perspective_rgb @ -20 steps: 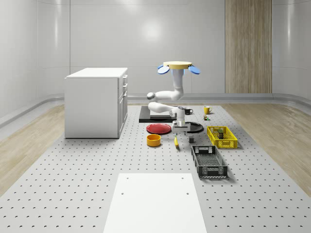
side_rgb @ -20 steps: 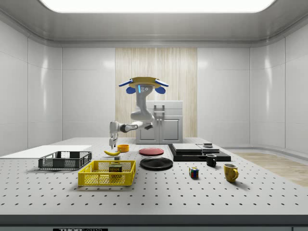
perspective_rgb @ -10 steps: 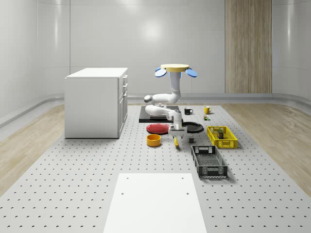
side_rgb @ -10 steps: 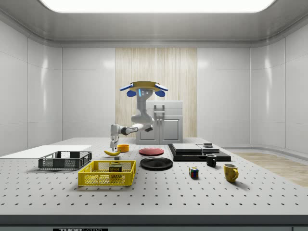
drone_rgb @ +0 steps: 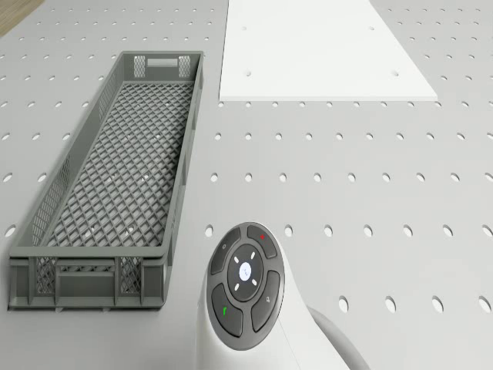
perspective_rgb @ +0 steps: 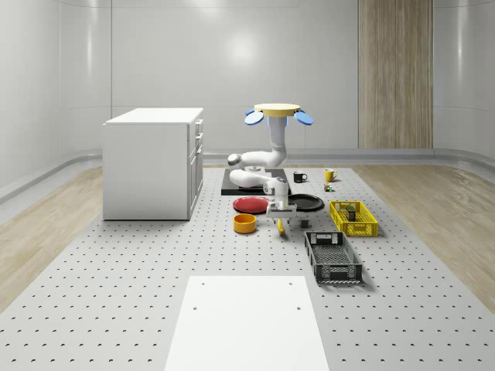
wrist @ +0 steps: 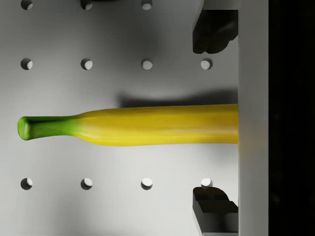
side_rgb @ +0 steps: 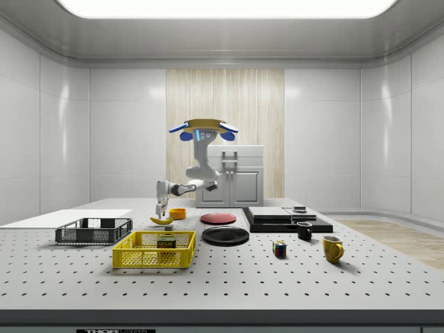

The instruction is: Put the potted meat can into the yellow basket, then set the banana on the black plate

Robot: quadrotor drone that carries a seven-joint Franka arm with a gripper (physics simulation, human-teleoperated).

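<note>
The banana (wrist: 142, 124) lies flat on the perforated table, its green stem pointing away from the palm. My gripper (wrist: 214, 123) is open and hangs low over it, one dark fingertip (wrist: 214, 32) on each side of the fruit. The banana (perspective_rgb: 280, 226) lies between the orange bowl and the grey crate, under the gripper (perspective_rgb: 280, 217). The drone (perspective_rgb: 277, 113) hovers above the table, in front of the black tray. The potted meat can (side_rgb: 166, 243) sits inside the yellow basket (side_rgb: 142, 258). The black plate (perspective_rgb: 309, 202) lies just behind the banana.
A red plate (perspective_rgb: 253, 204) and an orange bowl (perspective_rgb: 244, 222) lie on the whole-scene view's left of the banana. A grey mesh crate (drone_rgb: 115, 185) and a white sheet (drone_rgb: 323, 46) lie nearer the front. A white cabinet (perspective_rgb: 152, 162) stands at the left; cups and a cube lie at the back.
The drone and arm have shifted a little toward the whole-scene view's left. The gripper has come over the banana and lower toward it.
</note>
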